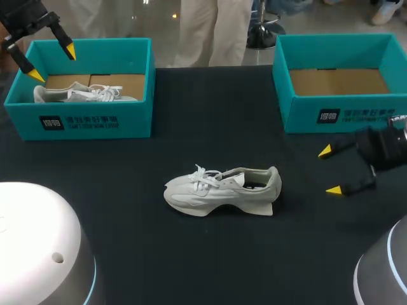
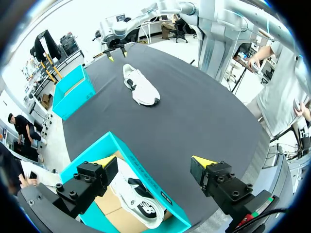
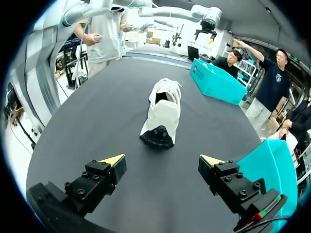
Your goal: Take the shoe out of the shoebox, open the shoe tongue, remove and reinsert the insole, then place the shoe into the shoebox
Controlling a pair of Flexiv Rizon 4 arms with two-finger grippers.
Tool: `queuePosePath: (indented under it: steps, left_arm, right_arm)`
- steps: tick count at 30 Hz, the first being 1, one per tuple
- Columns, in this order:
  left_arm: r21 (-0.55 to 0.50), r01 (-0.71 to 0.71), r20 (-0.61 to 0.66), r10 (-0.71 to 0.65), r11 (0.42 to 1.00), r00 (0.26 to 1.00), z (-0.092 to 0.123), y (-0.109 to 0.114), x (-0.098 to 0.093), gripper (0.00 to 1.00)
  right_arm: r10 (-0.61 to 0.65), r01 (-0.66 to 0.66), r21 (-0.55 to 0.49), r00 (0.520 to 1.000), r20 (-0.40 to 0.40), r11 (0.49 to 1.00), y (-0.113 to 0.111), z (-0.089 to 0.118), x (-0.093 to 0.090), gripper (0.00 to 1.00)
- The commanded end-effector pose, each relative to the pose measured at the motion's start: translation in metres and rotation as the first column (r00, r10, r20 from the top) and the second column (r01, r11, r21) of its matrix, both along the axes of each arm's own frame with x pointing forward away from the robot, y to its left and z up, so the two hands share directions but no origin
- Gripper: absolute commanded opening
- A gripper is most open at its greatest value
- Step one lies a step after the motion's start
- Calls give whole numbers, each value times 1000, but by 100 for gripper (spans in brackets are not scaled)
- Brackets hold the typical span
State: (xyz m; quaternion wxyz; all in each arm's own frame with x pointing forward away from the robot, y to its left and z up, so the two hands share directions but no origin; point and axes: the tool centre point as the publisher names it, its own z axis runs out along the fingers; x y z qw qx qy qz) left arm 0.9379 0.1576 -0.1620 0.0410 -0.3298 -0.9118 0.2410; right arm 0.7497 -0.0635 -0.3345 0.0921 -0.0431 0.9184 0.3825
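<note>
My right tool (image 1: 329, 170) sits low above the surface (image 1: 127, 222), fingers spread wide, pointing at the heel of the shoe (image 1: 219, 190) standing mid-surface. My left tool (image 1: 52, 62), also wide, hovers over the left shoebox (image 1: 79, 121), which holds a second shoe (image 1: 82, 94).

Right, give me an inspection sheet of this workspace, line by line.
Surface: black table.
Job's things: shoe upright at mid-table, toe toward the left side; left box holds a second shoe; right box shows only its cardboard floor.
Clutter: nothing seen.
Grippers: left jaws open, over the left box; right jaws open, in front of the right box, shoe's heel ahead of them, apart.
Cables: a black one along each gripper.
Surroundings: nothing seen reaching over the table.
</note>
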Motion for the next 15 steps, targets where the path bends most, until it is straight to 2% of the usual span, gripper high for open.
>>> queuePosePath:
  steps: [1,8,12,15]
  left_arm:
    - [1,0,1,0,1000,1000,0,0,0,100]
    - [1,0,1,0,1000,1000,0,0,0,100]
    - [1,0,1,0,1000,1000,0,0,0,100]
    - [1,0,1,0,1000,1000,0,0,0,100]
  right_arm:
    - [14,-13,23,1000,-16,1000,0,-15,10,100]
    - [-5,6,51,1000,-10,999,-4,-24,18,100]
    - [37,-38,63,999,9,997,-4,-25,20,100]
    - [31,-30,56,999,-9,998,-5,-27,22,100]
